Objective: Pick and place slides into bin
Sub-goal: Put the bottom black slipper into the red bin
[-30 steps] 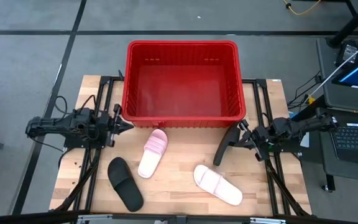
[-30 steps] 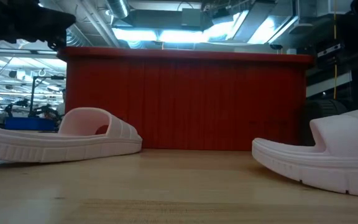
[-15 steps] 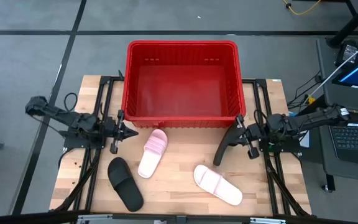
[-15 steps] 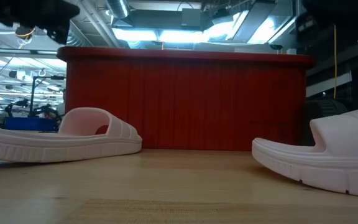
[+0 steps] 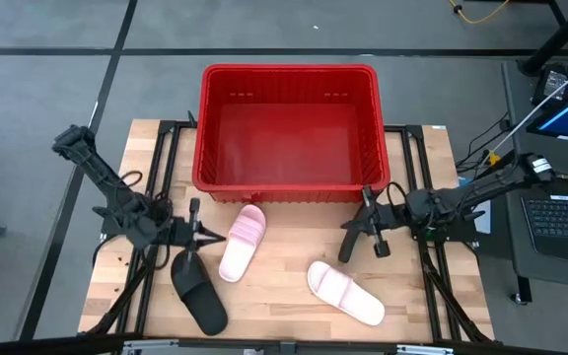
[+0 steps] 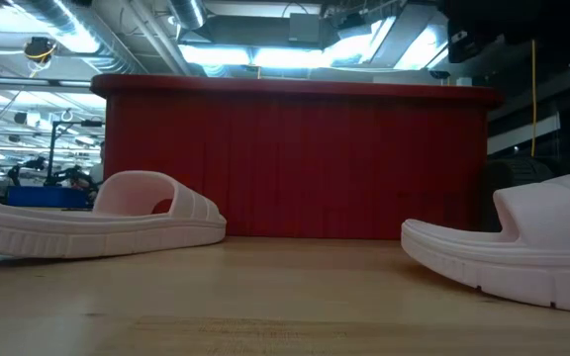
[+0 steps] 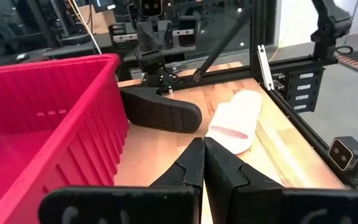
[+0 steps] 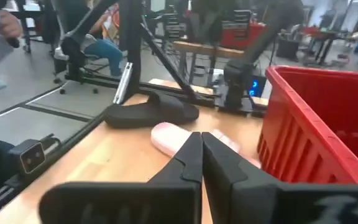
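Slides wait on the worktop (image 5: pixel 284 296) beside an empty red bin (image 5: pixel 289 128): a pink one (image 5: pixel 242 243) just in front of it, another pink (image 5: pixel 345 292) nearer the front edge, one black (image 5: pixel 198 290) at the left, one black (image 5: pixel 354 232) at the right. No pick has begun. Left hand (image 5: pixel 217 237) and right hand (image 5: pixel 351 223), fingers pressed together, must spread before descending. Open board lies between the sandals.
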Available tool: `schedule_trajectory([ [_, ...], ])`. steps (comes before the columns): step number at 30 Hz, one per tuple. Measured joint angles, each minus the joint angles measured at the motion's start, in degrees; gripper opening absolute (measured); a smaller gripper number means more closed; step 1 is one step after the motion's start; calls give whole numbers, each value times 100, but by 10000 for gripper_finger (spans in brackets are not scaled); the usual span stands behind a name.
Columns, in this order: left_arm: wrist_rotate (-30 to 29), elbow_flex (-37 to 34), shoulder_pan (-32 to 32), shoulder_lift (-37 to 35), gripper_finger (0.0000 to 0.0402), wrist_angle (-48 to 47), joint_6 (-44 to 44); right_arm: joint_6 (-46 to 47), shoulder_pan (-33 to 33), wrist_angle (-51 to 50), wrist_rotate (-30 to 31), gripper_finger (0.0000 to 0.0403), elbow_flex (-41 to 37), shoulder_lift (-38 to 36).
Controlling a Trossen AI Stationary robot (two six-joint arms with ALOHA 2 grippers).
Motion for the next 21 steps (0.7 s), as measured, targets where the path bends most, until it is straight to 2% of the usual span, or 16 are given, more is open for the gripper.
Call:
schedule_trajectory([
  [3, -330, 119, -293, 296, 2, -1, -179, -59, 105, 298, -18, 10, 0, 226],
  [10, -343, 137, -575, 634, 2, -79, -714, 140, 127, 436, -15, 10, 0, 299],
  [16, -339, 137, -578, 719, 2, -184, -443, 577, 128, 477, -15, 10, 0, 298],
  [21, -418, 137, -535, 719, 2, -182, -120, 415, 128, 474, -15, 10, 0, 299],
])
